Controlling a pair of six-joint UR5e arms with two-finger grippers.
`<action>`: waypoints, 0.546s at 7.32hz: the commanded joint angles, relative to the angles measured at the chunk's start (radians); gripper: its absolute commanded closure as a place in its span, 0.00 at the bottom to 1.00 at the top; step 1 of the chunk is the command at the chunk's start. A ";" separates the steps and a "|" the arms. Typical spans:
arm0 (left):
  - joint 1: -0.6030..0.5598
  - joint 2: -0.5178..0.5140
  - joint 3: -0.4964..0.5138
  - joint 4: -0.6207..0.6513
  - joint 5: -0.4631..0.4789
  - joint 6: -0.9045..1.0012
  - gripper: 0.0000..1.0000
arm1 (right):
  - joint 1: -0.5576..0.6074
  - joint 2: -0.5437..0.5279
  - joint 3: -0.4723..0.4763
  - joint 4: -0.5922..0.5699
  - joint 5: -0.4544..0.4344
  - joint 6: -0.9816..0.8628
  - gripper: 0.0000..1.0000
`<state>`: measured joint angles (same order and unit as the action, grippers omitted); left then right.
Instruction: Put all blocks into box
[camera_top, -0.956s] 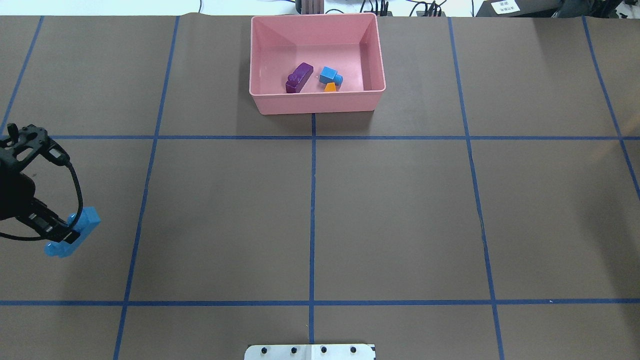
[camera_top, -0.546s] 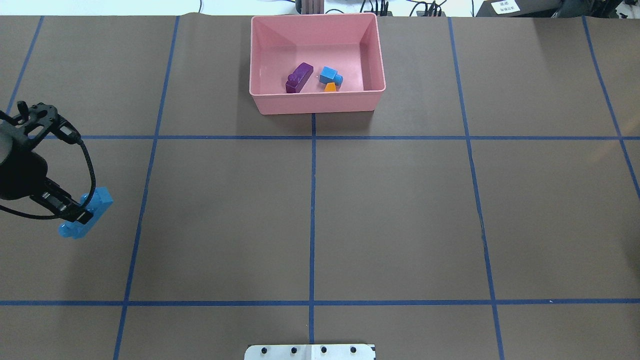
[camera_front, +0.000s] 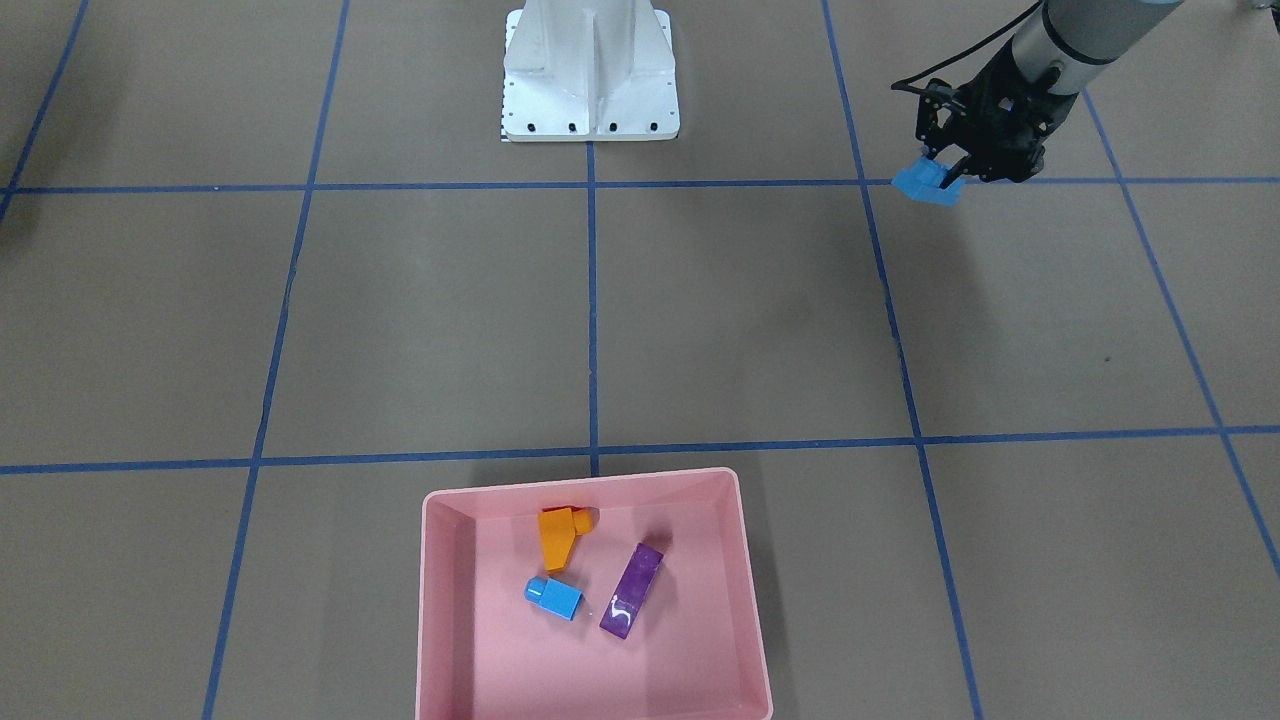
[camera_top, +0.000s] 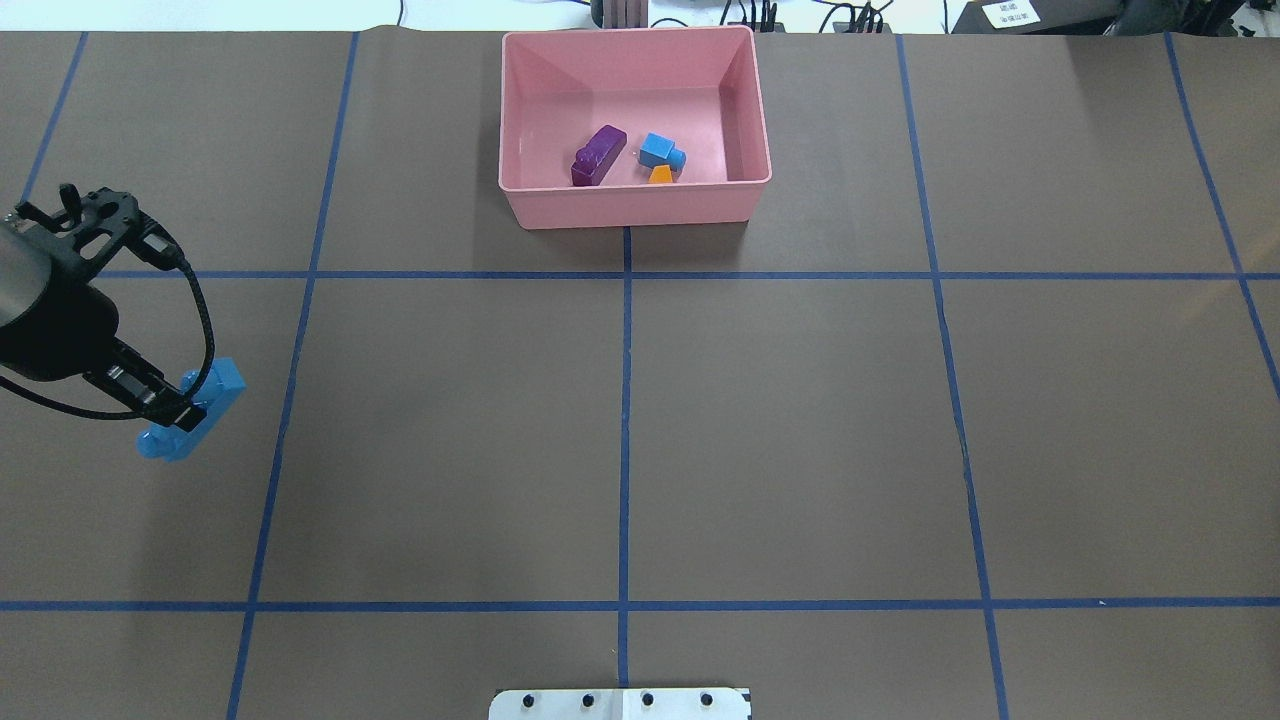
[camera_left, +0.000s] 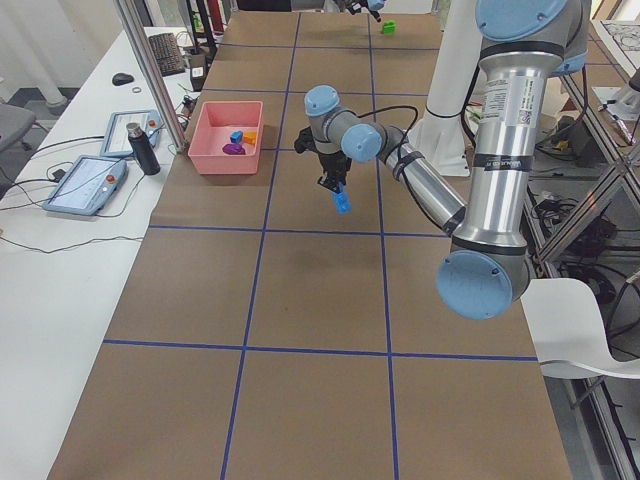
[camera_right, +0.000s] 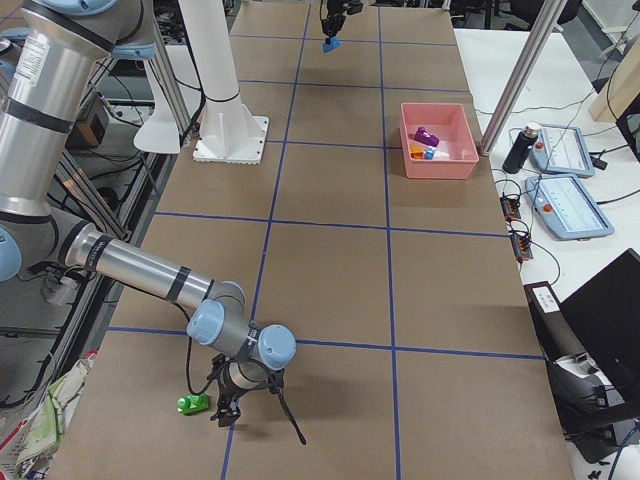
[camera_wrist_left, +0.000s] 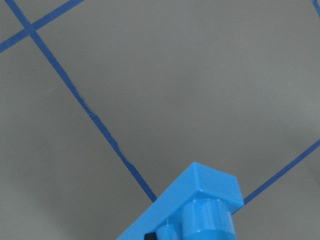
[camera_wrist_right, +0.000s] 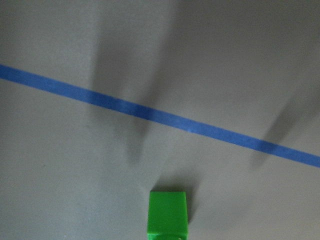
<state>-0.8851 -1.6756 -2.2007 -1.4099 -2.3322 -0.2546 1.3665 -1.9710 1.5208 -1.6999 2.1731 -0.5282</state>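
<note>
My left gripper (camera_top: 178, 410) is shut on the long blue brick (camera_top: 193, 417) and holds it above the table at the left; both also show in the front view, gripper (camera_front: 941, 170) and brick (camera_front: 926, 184), and the brick in the left wrist view (camera_wrist_left: 197, 207). The pink box (camera_top: 636, 207) stands at the far middle and holds the purple brick (camera_top: 598, 155), the small blue brick (camera_top: 660, 152) and the orange brick (camera_top: 660, 175). The green brick (camera_right: 192, 403) lies on the table beside my right gripper (camera_right: 228, 412); I cannot tell whether that gripper is open or shut. The green brick also shows in the right wrist view (camera_wrist_right: 168, 212).
The white robot base (camera_front: 590, 70) stands at the near middle edge. Blue tape lines cross the brown table cover. A side bench with tablets (camera_left: 88, 182) and a dark bottle (camera_left: 140, 148) runs behind the box, with a metal post (camera_left: 150, 70) by it.
My left gripper has carried the long blue brick away from the robot and a little toward the table's middle. The bricks in the box have not moved.
</note>
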 joint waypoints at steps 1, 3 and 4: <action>-0.005 -0.001 0.001 0.000 0.001 0.000 1.00 | -0.003 -0.009 -0.008 0.000 0.016 -0.001 0.00; -0.005 -0.027 0.007 0.000 0.001 -0.002 1.00 | -0.006 -0.009 -0.033 0.003 0.016 -0.003 0.00; -0.009 -0.059 0.025 0.003 0.001 -0.003 1.00 | -0.007 -0.009 -0.050 0.005 0.017 -0.003 0.00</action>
<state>-0.8907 -1.7032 -2.1906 -1.4089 -2.3316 -0.2561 1.3610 -1.9798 1.4876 -1.6965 2.1892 -0.5309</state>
